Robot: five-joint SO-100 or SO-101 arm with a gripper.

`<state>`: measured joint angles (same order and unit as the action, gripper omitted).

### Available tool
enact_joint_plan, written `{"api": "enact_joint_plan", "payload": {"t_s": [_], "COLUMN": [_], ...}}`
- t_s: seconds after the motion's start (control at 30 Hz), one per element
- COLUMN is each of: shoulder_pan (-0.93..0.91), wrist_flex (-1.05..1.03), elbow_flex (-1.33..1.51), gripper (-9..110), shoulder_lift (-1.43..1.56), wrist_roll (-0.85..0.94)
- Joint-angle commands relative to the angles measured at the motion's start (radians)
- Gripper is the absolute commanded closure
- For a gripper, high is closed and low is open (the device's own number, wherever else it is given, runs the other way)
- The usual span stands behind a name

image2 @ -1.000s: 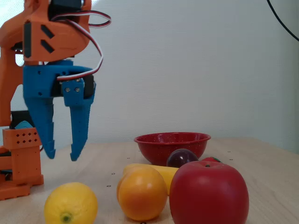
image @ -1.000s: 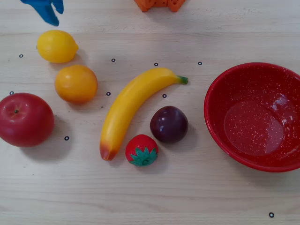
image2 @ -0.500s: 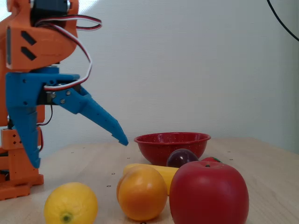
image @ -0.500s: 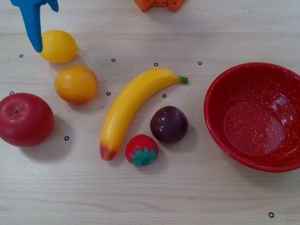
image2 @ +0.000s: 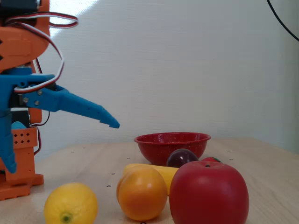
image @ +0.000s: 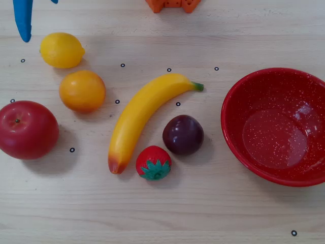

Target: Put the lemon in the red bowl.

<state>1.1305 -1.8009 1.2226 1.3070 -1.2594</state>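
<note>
The blue gripper (image2: 60,147) hangs with jaws spread wide above the lemon (image: 61,50), which rests on the table (image: 203,213) at far left. The red bowl (image: 238,152) sits empty at right. Approach step; next, lower around the lemon.

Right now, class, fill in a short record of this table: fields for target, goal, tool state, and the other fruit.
target: lemon, on the table, untouched, beside the orange
goal: bowl, empty, at the right in the overhead view
tool: tool, jaws wide open, above the table, holding nothing
other fruit: apple, orange, banana, plum, strawberry
</note>
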Motion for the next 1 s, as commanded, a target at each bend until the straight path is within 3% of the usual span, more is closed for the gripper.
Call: {"api": "enact_joint_plan", "payload": {"t_s": [0.0,0.97], "shoulder_pan": [0.020,-0.046], "wrist_flex": [-0.049,0.250], "elbow_flex": [-0.060,0.150], "gripper": [32,32], "shoulder_lift": [0.028,-0.058], "wrist_roll": [-0.034,0.012]}}
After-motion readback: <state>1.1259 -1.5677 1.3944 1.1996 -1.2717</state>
